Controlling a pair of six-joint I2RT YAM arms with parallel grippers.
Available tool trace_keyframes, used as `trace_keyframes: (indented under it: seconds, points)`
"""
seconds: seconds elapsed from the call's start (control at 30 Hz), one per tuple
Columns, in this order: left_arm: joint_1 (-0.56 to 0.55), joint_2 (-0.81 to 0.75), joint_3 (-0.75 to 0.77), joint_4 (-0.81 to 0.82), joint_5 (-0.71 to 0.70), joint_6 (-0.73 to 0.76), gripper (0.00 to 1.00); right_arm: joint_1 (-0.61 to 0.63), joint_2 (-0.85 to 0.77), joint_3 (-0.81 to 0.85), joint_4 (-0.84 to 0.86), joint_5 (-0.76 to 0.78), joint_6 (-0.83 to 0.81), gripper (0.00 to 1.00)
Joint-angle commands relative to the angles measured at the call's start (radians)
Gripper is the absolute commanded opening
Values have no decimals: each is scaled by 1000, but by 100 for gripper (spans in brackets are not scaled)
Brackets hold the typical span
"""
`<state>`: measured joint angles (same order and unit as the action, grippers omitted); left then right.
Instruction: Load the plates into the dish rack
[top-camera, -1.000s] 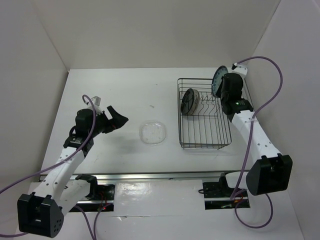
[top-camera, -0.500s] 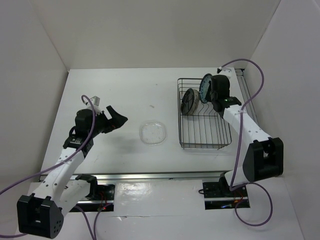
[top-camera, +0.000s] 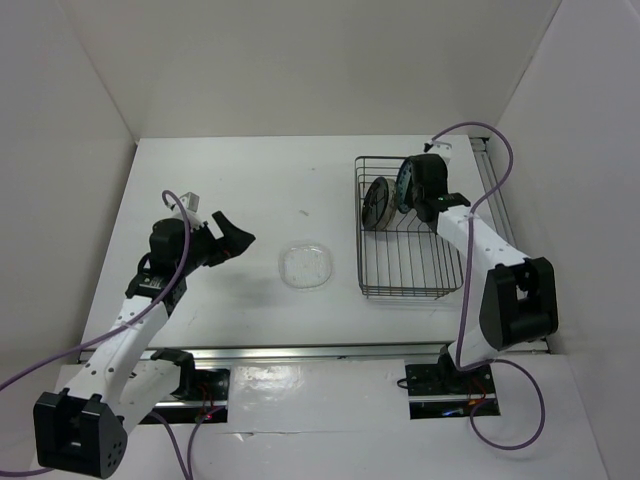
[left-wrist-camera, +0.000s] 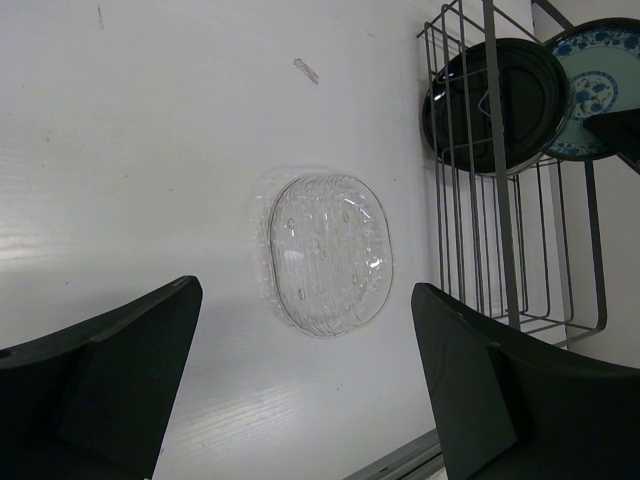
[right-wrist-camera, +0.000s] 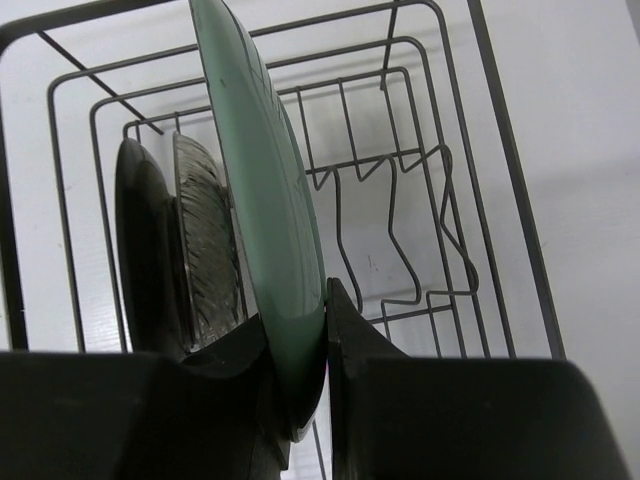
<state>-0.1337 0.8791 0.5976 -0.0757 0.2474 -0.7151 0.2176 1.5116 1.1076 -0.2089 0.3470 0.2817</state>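
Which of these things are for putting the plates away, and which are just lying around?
For the job: dish rack; black plate and beige plate standing in it; teal plate held by the right gripper; clear glass plate flat on the table.

Just lying about: small scrap; purple cables.

- White table (top-camera: 220, 180), with a small scrap (top-camera: 303, 212) toward its far middle.
- Clear glass plate (top-camera: 306, 266) lying flat near the centre.
- Wire dish rack (top-camera: 415, 262) standing at the right, apart from the plate.

right end effector (top-camera: 412, 193) holds teal plate (top-camera: 403, 181) over dish rack (top-camera: 405, 292), clear plate (top-camera: 306, 266) outside
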Motion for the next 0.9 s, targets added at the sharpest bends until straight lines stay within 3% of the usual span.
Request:
trace_keyframes:
  seconds: [0.0,0.17,0.2,0.23,0.33,0.37,0.5,0.67,0.77,0.8,0.87]
  points:
    - [-1,-11,16,22,4,-9,100,11,-4,21,80,61,13,4]
    - [-1,-2,16,22,13,-9,100,11,5,21,80,50,13,6]
    - [-1,-2,16,22,13,-9,100,11,6,21,80,50,13,10]
    - [-1,-2,16,22,13,-9,100,11,15,21,80,50,13,31]
    - [-1,-2,16,22,13,-9,100,20,15,21,80,32,13,44]
    - [-1,-2,16,22,23,-9,100,20,15,21,80,32,13,52]
    - [-1,8,-5,51,35,-9,100,20,24,21,80,23,13,56]
    - [-26,53,-50,121,88,-29,100,20,-19,44,42,58,22,74]
    - [-72,121,-59,177,116,-38,100,31,-77,64,8,128,43,90]
    - [-72,138,-73,235,136,-38,100,40,-96,64,-7,153,56,100]
    - [-72,193,-82,289,173,-38,100,40,-163,32,2,138,68,100]
